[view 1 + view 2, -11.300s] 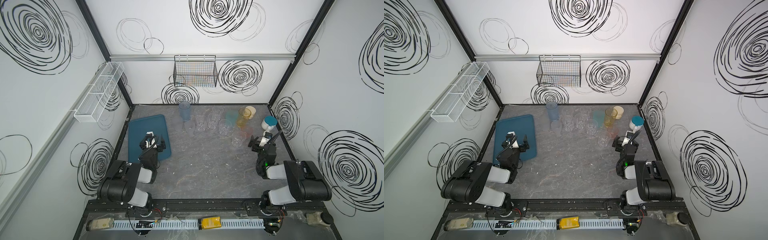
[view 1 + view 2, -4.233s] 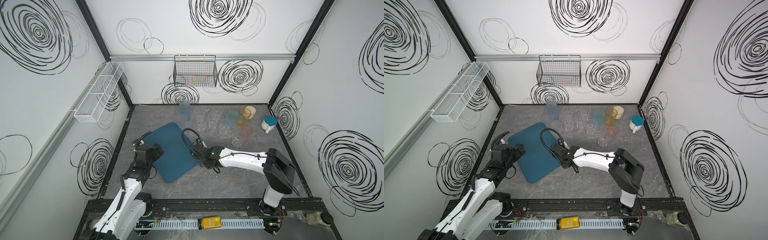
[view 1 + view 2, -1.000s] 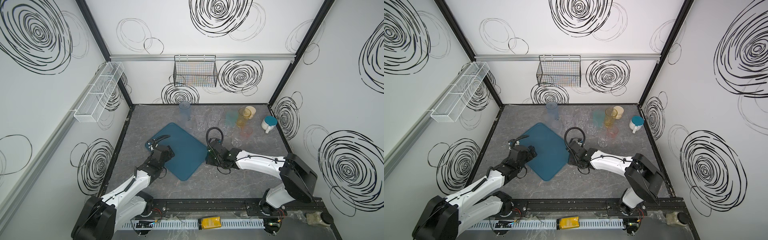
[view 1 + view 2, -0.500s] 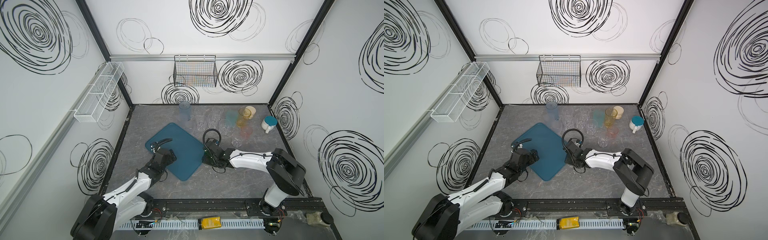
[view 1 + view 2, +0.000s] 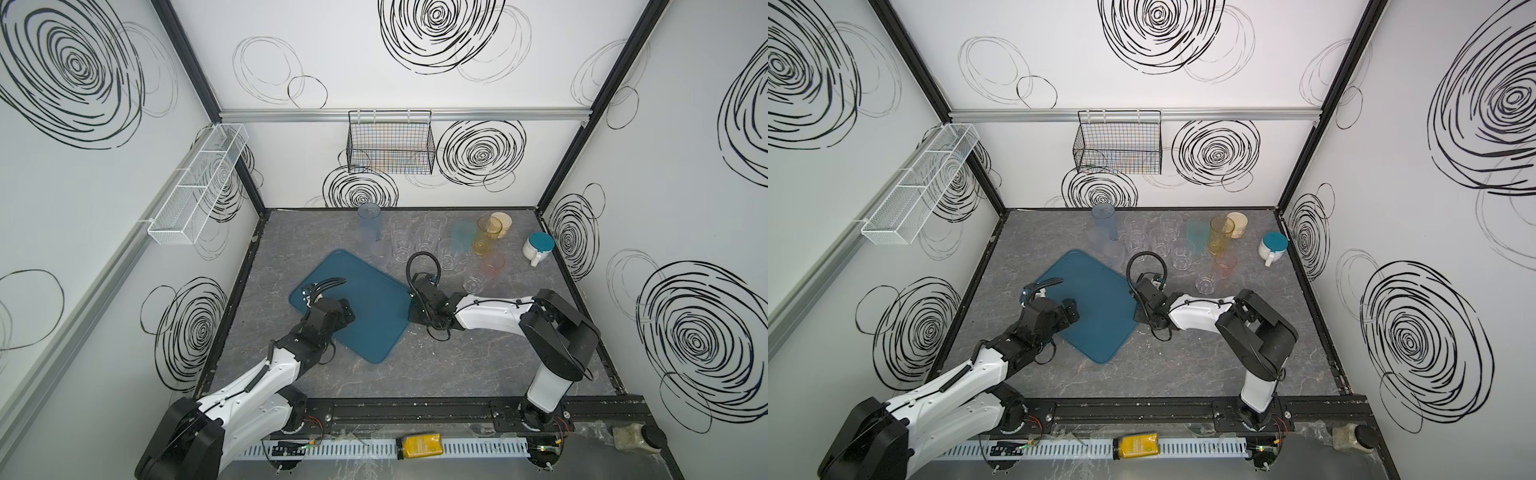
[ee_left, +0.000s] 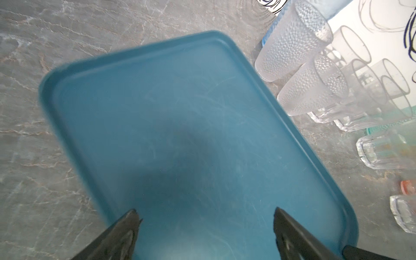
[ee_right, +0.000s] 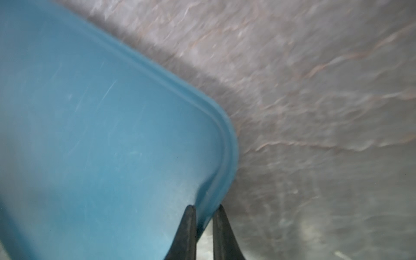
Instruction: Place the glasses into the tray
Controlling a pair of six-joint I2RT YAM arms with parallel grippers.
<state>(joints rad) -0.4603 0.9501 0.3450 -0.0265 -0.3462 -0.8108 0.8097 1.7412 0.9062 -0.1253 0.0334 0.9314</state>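
Right wrist view, right gripper [image 7: 204, 209] pinching tray [image 7: 90, 135] rim, left gripper [image 6: 206, 212] spread wide above tray

Right wrist view is smeared: table [image 7: 315, 90] veins streak, tray [image 7: 101, 123] rim goes soft. Tray runs off that frame on three sides. We get only the tips of the right gripper [image 7: 204, 210]; the rest is cut off.

Left wrist view: tray's near end is cut off and one long edge is blurred. Left gripper [image 6: 206, 213] shows tips only. Glasses [image 6: 337, 94] overlap and run off the frame, so we can't count them.

In both top views each gripper's tips are hidden under its own body, the left gripper covers part of the tray, and the clear glasses are too faint to count.
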